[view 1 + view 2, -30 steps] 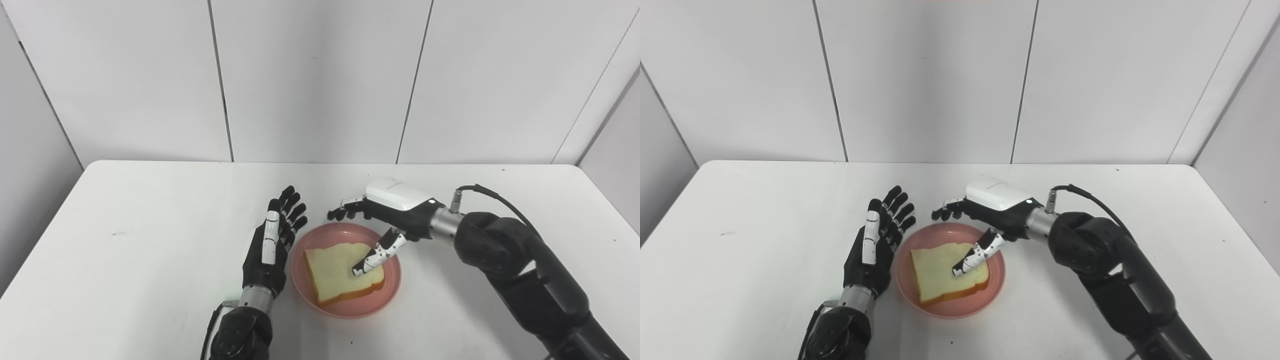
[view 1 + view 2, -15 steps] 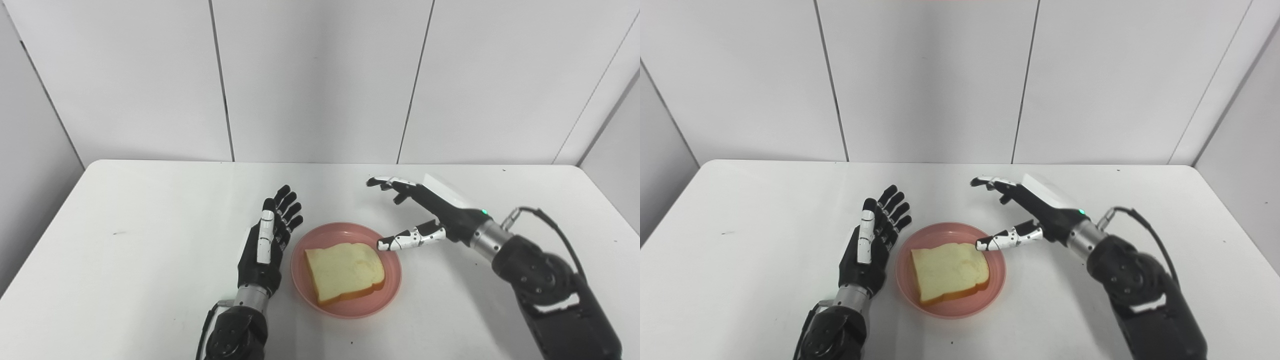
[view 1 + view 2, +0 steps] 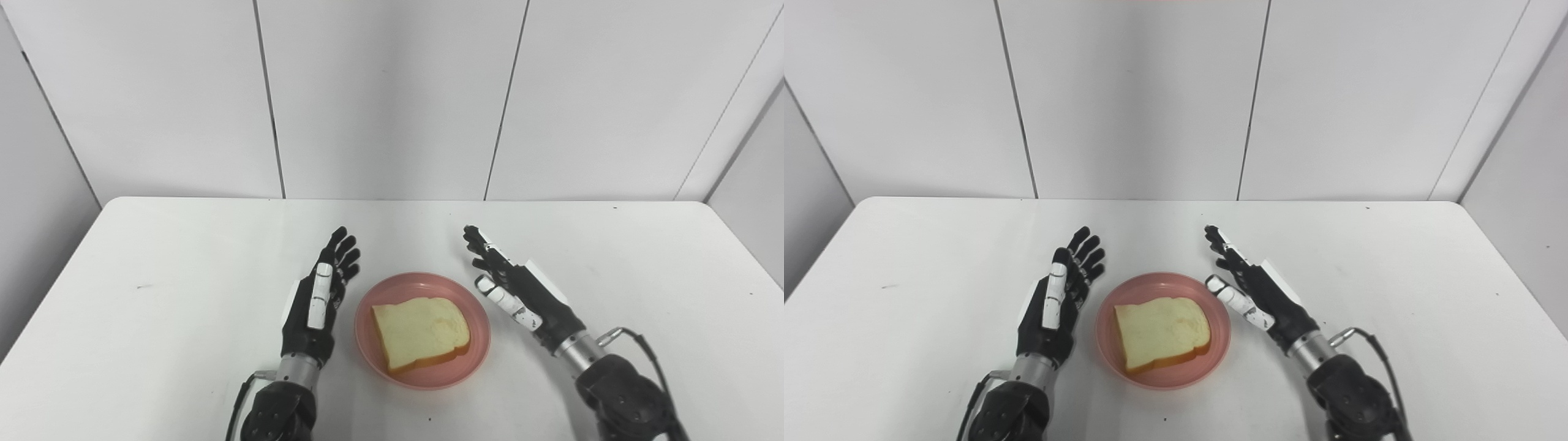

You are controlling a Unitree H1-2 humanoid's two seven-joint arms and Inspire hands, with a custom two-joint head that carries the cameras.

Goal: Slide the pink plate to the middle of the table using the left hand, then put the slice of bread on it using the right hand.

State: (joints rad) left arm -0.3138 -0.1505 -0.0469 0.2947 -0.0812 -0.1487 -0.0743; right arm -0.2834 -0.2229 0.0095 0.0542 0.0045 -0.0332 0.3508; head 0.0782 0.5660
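The white table (image 3: 184, 257) fills the lower frame. At lower centre the pink plate (image 3: 474, 355) carries the slice of bread (image 3: 419, 332). The left hand (image 3: 315, 300) and right hand (image 3: 520, 291) flank it, both empty, fingers straight and slightly spread. Best now: retract both hands outward, clear of the rim, without nudging the plate.

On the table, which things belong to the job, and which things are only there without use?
Belong to the job:
- pink plate
- slice of bread, lying on the plate
- left hand, open, beside the plate
- right hand, open, beside the plate

Only there:
- nothing else lies on the white table
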